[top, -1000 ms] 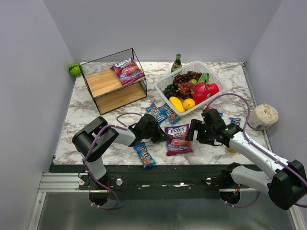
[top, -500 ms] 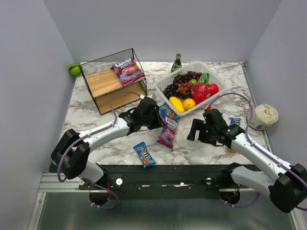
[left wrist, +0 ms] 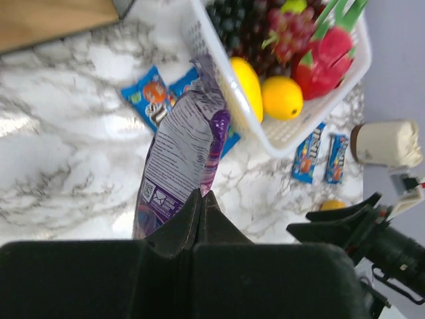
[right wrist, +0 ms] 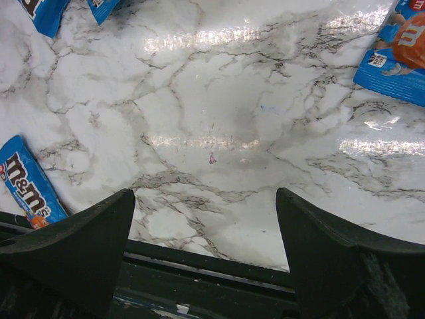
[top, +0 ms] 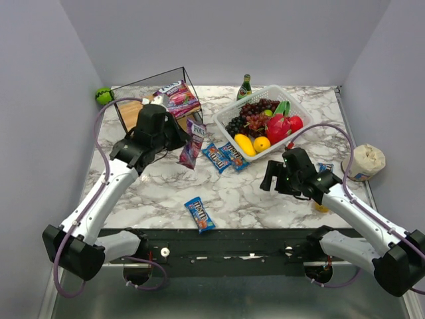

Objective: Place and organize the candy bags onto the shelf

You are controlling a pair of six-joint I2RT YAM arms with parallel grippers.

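Overhead, finds the left gripper (top: pixel 180 138) clamped on the side edge of a glossy purple bag (top: pixel 192 143), hanging crumpled just right of the shelf (top: pixel 128 109). Finds a second purple bag (top: pixel 178 96) lying flat on that thin-wire, pale-wood shelf's upper board. From the left wrist, reveals the held bag's printed back, plus two blue packets (left wrist: pixel 307 158) well right of the shelf, beyond the white lattice basket (left wrist: pixel 299 136), partly hidden from above. From the right wrist, shows the right gripper (right wrist: pixel 202 203) spread wide over the veined marble table (right wrist: pixel 219 119), far right of the shelf, grasping nothing.
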